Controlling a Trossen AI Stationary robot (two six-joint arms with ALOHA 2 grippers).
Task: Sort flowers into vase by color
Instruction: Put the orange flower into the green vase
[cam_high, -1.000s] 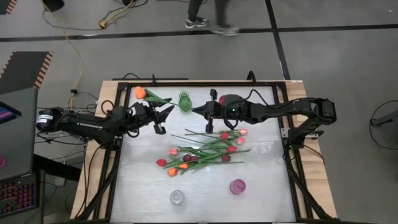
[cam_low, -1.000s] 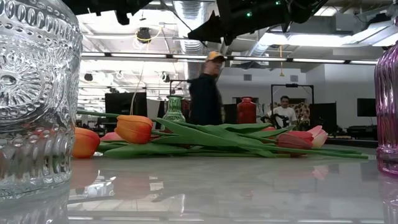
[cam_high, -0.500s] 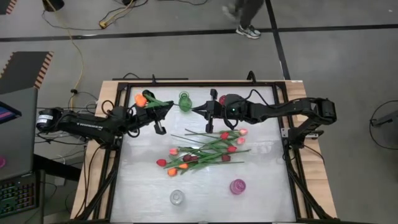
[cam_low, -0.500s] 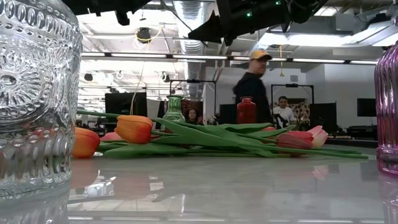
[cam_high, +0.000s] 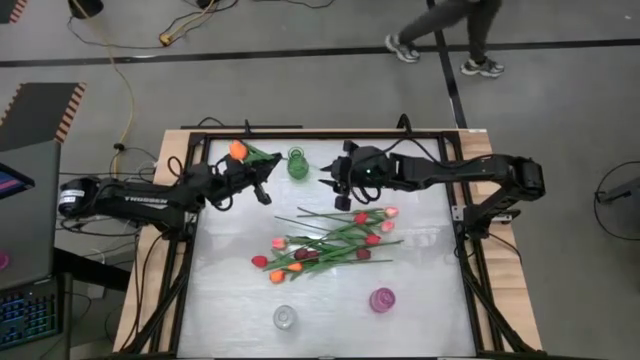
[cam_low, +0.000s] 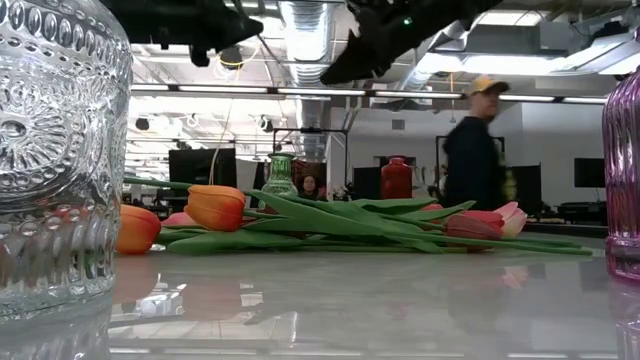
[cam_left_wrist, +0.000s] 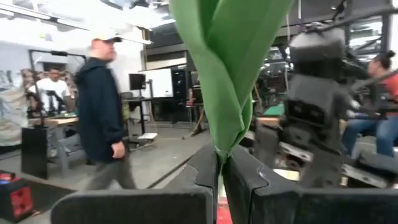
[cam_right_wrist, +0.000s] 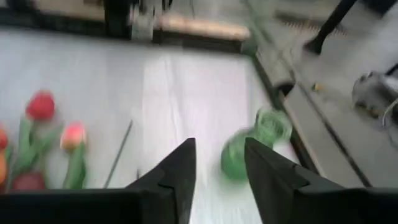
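Observation:
My left gripper (cam_high: 268, 174) is shut on an orange tulip (cam_high: 237, 149) above the table's far left part. The tulip's green leaf (cam_left_wrist: 227, 68) fills the upper middle of the left wrist view. My right gripper (cam_high: 327, 176) stands open just right of the green vase (cam_high: 297, 163), holding nothing; its fingers (cam_right_wrist: 183, 168) are spread with the vase (cam_right_wrist: 239, 158) beyond them. The other flowers (cam_high: 330, 240) lie in a heap mid-table, orange, red and pink heads on green stems (cam_low: 330, 222). My left gripper pinches the orange tulip's green leaf and stem (cam_left_wrist: 219, 149) between its two shut fingers. The fingers come about level from the table's left. The flower is lifted clear of the table, its head (cam_high: 237, 149) lying back toward the far left corner.
A clear glass vase (cam_high: 285, 317) and a pink vase (cam_high: 382, 299) stand near the front edge. A red vase (cam_low: 396, 178) stands at the back by the right arm. A black frame (cam_high: 300, 133) rims the table. A person (cam_high: 440, 25) walks past behind it.
My left gripper has shut on the tulip's stem, and my right gripper, which held the stem's end, has opened and let go. The left gripper has swung toward the far edge, turning the flower with it. The right gripper has tipped and drawn back a little.

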